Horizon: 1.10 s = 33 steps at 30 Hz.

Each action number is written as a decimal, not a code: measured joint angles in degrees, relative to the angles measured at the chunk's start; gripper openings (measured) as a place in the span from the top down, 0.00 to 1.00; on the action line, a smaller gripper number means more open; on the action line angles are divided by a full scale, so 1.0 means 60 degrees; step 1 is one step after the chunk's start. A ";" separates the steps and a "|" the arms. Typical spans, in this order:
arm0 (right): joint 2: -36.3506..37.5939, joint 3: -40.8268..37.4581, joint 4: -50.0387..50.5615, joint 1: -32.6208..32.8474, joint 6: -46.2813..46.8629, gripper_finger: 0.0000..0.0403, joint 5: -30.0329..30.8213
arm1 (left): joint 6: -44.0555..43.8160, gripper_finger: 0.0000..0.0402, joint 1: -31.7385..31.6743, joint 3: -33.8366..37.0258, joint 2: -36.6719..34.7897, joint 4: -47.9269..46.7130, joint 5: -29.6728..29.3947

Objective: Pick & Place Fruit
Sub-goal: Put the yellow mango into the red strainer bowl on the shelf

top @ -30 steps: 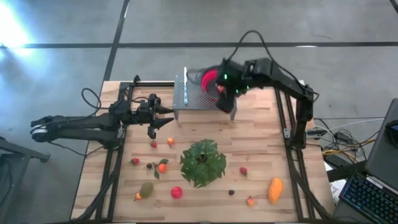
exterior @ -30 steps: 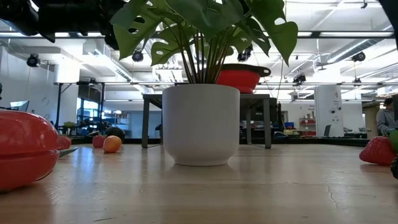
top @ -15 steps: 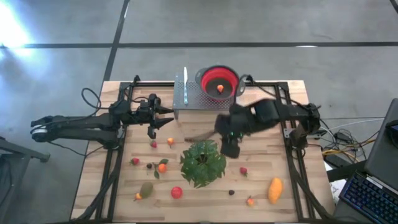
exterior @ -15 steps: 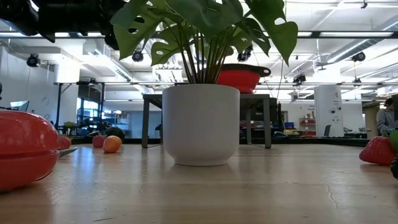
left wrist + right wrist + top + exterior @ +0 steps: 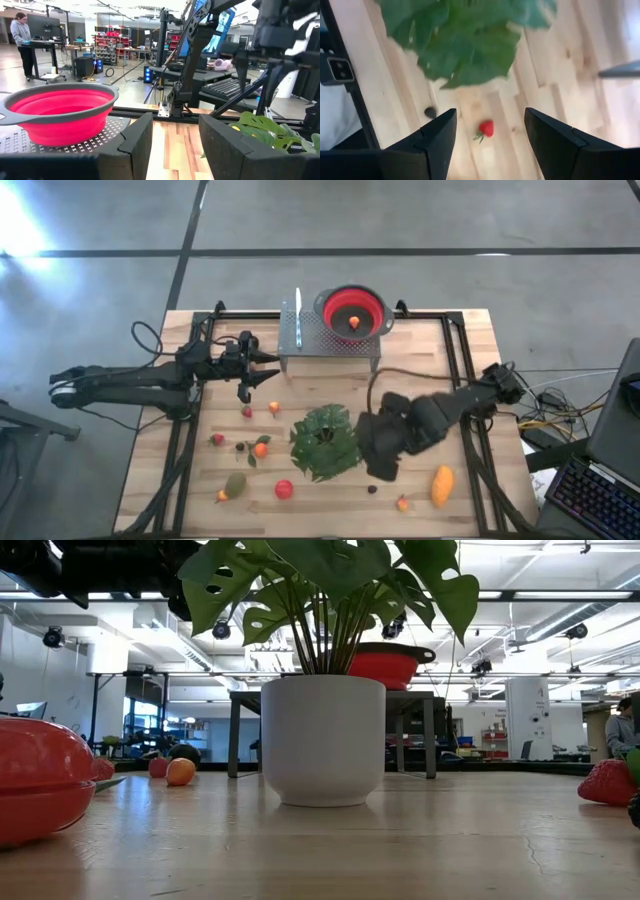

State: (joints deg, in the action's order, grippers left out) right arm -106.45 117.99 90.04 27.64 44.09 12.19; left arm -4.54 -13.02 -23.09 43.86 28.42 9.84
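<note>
Now, my readout:
Table [image 5: 420, 350]: red bowl [image 5: 352, 313] at 12 o'clock, one orange fruit piece [image 5: 353, 323] inside.
Plant [image 5: 326, 442]: centre.
Right gripper [image 5: 490, 145]: jaws wide, empty, above a strawberry [image 5: 487, 128], 4 o'clock from plant.
Left gripper [image 5: 268, 367]: parted, empty, at 10 o'clock.

Small toy fruits lie scattered on the wooden tabletop: a yellow-orange oblong fruit [image 5: 443, 485] near the right front, a red round fruit [image 5: 284, 490] at the front, an olive-green piece [image 5: 236, 484] left of it. An orange fruit [image 5: 261, 448] and a strawberry [image 5: 216, 439] sit farther left. Another strawberry [image 5: 486, 128] lies flat, a dark round fruit [image 5: 430, 112] near it.
</note>
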 joint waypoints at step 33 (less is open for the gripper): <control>0.0514 -0.1927 -0.0007 0.3397 1.1328 0.34 -0.0120 | 0.0144 0.58 -0.0001 0.0000 0.0000 -0.0182 -0.0003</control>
State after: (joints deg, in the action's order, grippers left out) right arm -103.37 106.43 90.00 48.03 112.06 11.46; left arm -3.67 -13.02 -23.09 43.86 27.33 9.82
